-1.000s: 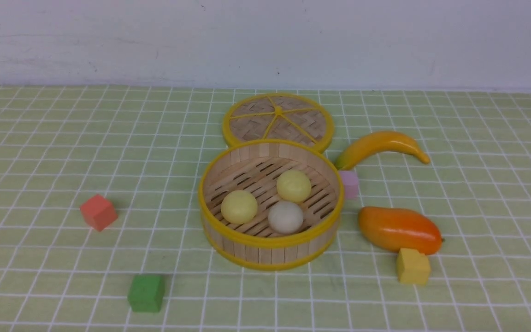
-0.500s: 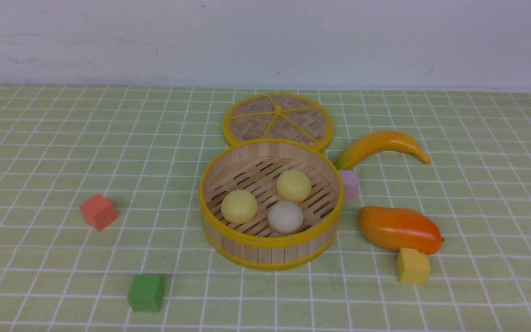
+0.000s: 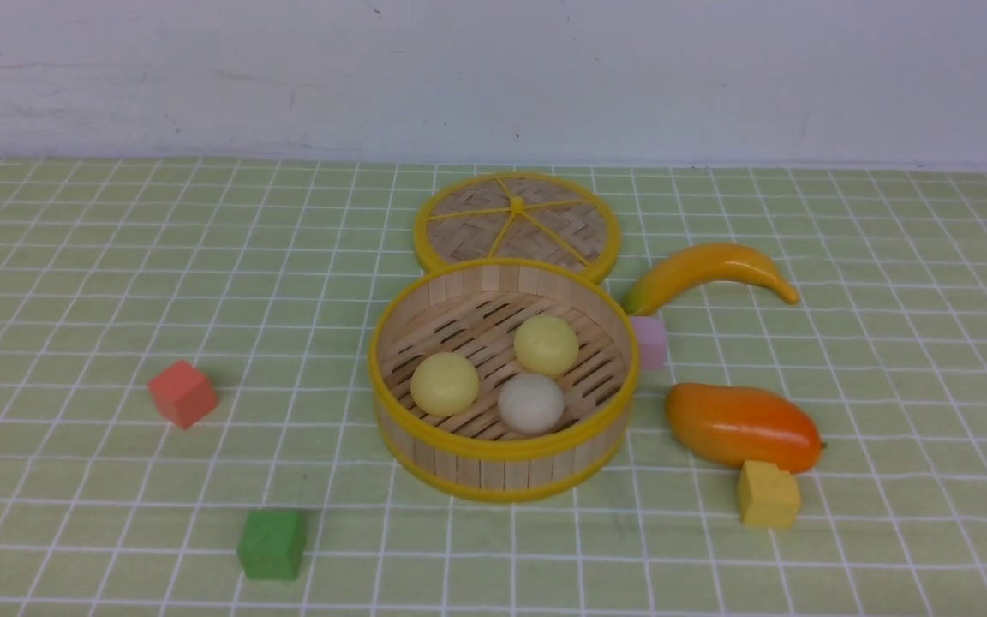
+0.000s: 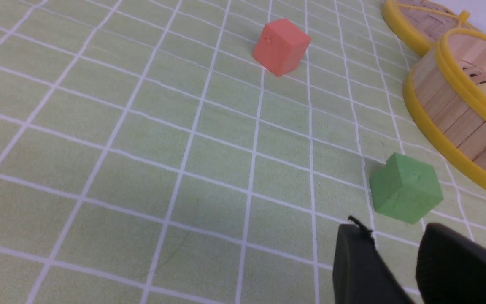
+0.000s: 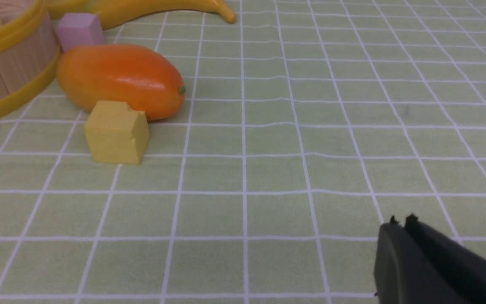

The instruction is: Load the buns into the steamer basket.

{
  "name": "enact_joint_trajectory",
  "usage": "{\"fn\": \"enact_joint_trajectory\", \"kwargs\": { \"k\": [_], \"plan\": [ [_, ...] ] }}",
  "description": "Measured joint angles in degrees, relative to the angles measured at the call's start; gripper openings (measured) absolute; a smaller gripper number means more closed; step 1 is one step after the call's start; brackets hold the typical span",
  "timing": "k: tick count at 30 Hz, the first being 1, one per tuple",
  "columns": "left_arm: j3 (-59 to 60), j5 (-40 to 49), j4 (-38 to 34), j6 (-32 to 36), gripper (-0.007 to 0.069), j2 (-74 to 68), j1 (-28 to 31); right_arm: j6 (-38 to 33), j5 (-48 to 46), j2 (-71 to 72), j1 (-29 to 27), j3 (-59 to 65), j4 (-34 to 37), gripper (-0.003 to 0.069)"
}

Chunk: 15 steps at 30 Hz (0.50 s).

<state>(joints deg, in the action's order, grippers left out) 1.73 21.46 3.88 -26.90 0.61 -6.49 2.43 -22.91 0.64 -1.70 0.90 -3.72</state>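
Hovering low over cloth: left claw [image 4: 395,240] parted, right claw [image 5: 401,226] closed.

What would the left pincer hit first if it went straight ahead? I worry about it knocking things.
Probably the green cube: it lies just beyond the open left pincer, close to its line. Depth is unclear, so it might pass just beside it.

I lose both arms from the front view, left claw [image 4: 395,236] cropped, basket [image 4: 449,126] cropped, pink cube [image 3: 650,341] half hidden behind basket
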Motion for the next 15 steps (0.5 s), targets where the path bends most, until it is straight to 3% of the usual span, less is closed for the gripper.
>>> {"fn": "enact_joint_trajectory", "kwargs": {
  "k": [15],
  "plan": [
    [0.0, 0.0, 0.0, 0.0, 0.0228, 0.0, 0.0, 0.0, 0.0, 0.0, 0.0, 0.0, 0.0, 0.0024]
  ]
}}
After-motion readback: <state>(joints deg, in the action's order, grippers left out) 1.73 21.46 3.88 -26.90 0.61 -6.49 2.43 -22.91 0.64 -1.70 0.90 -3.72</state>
